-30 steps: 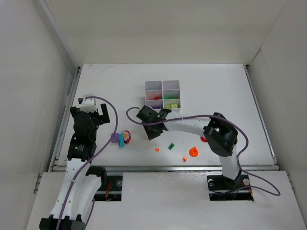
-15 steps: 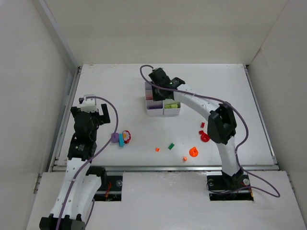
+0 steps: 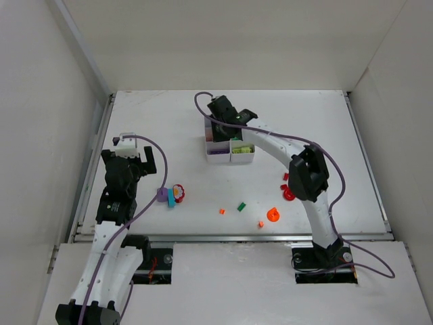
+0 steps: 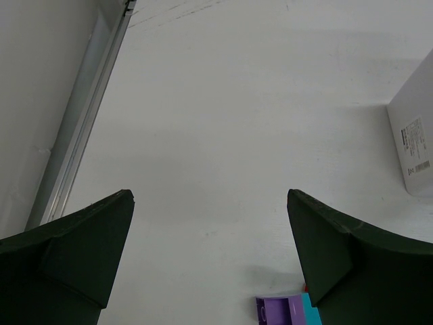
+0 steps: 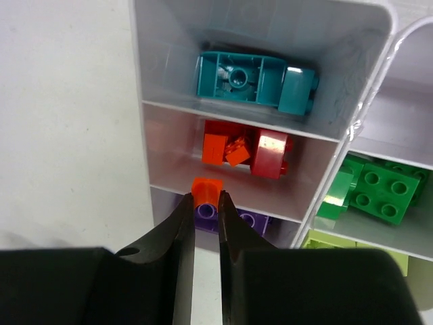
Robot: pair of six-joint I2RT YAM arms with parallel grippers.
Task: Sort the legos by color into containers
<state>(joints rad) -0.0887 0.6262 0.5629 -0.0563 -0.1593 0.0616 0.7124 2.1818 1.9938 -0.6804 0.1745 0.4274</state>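
Observation:
The white six-compartment tray (image 3: 243, 157) stands at the table's middle back. My right gripper (image 3: 221, 126) hangs over its left column, shut on a tiny orange brick (image 5: 206, 187), which sits above the wall between the red and purple compartments. In the right wrist view the tray (image 5: 145, 101) holds a teal brick (image 5: 256, 80), red and orange pieces (image 5: 246, 149), a purple brick (image 5: 224, 215), dark green bricks (image 5: 379, 190) and lime green ones (image 5: 336, 241). My left gripper (image 3: 127, 158) is open and empty, left of a purple brick (image 4: 280, 312).
Loose pieces lie on the table: a purple, teal and red cluster (image 3: 170, 195), a tiny orange piece (image 3: 222, 211), a green brick (image 3: 241, 206), an orange round piece (image 3: 272, 215), another tiny orange piece (image 3: 260, 223) and red pieces (image 3: 288, 192). Walls enclose the table.
My right arm swung from the table's middle up to the tray and now holds nearly still over its left column. The left arm has barely moved.

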